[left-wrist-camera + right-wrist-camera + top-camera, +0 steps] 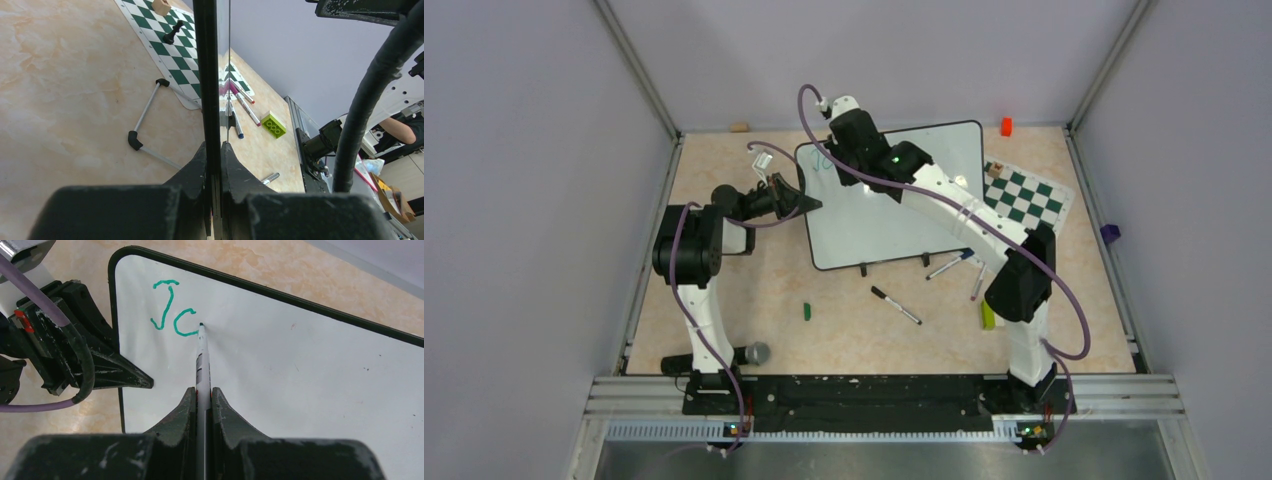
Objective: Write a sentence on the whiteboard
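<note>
The whiteboard [874, 215] stands tilted at the table's middle. My left gripper [809, 205] is shut on its left edge; in the left wrist view the black frame [212, 75] runs edge-on between the closed jaws [213, 145]. My right gripper [202, 390] is shut on a white marker [202, 355], whose tip touches the board [300, 370] near its top-left corner. The sentence [170, 310] consists of a teal "J" and an unclosed curve like a "c". From above, the right gripper [832, 158] hovers over that corner. The left gripper [135, 380] also shows in the right wrist view.
A green-and-white chess mat [1024, 197] lies right of the board, with a black pawn [173, 32] and a wooden block [161, 7] on it. Loose markers [895, 305], a green cap [806, 311] and a lime brick [987, 316] lie in front. An orange block [1006, 126] sits at the back.
</note>
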Controlling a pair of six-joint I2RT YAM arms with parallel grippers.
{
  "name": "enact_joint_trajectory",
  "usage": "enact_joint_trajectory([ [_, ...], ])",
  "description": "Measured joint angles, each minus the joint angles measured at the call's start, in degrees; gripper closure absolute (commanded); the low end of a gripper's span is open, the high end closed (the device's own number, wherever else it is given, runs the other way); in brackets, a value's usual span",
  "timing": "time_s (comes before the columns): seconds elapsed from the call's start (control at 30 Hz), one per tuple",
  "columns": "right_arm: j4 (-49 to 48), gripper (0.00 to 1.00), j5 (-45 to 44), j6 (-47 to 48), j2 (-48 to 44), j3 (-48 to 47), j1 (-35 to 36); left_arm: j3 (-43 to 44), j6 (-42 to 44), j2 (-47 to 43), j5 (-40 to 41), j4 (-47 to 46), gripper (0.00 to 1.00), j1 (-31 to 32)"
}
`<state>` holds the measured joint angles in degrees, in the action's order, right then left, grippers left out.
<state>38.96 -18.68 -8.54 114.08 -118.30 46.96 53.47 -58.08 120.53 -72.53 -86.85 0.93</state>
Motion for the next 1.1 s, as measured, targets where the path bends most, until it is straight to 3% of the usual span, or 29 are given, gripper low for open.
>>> enact_joint_trajectory([
  [0.87,-2.1,1.0,3.3,0.6,1.5,-2.0,0.0,0.0,0.0,0.0,-0.1,0.3,1.0,0.0],
  [1.1,-5.0,1.0,4.8,0.6,-3.3,5.7,-0.3,0.0,0.0,0.0,-0.3,-0.5,1.0,0.0],
])
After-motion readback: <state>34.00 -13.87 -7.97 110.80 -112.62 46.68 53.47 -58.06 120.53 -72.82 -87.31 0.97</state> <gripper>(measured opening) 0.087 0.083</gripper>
